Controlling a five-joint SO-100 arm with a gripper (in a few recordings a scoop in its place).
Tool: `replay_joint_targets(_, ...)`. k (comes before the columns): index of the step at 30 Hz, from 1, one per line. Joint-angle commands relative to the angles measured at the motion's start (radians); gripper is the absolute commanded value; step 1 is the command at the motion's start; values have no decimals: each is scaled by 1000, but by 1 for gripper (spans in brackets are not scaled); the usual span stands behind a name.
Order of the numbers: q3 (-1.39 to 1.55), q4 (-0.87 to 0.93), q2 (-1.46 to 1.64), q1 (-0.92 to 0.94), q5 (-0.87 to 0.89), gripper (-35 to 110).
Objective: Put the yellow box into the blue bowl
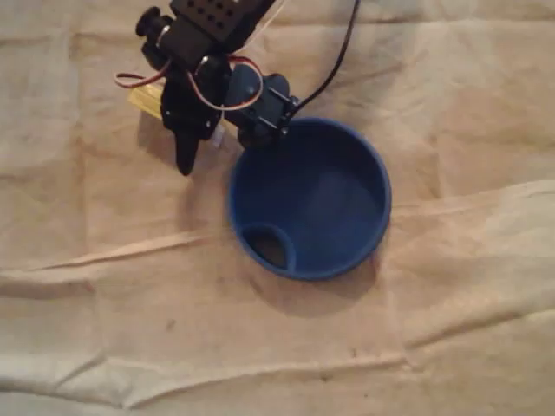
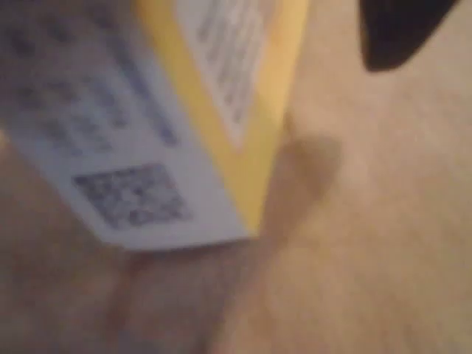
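My gripper (image 1: 195, 143) hangs over the wrinkled beige cloth (image 1: 390, 347) at the upper left of the overhead view, just beside the rim of the blue bowl (image 1: 368, 165), which sits empty and upright near the middle. The yellow box (image 1: 143, 97) peeks out from under me on the side away from the bowl. In the wrist view, the box (image 2: 169, 110) looms blurred, showing a white label and a QR code (image 2: 133, 193), with a gap to my dark finger (image 2: 398, 29); I cannot tell whether my jaws grip it.
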Motion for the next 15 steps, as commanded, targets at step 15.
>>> replay_joint_targets(15,-57,-74,34,2,-6,40)
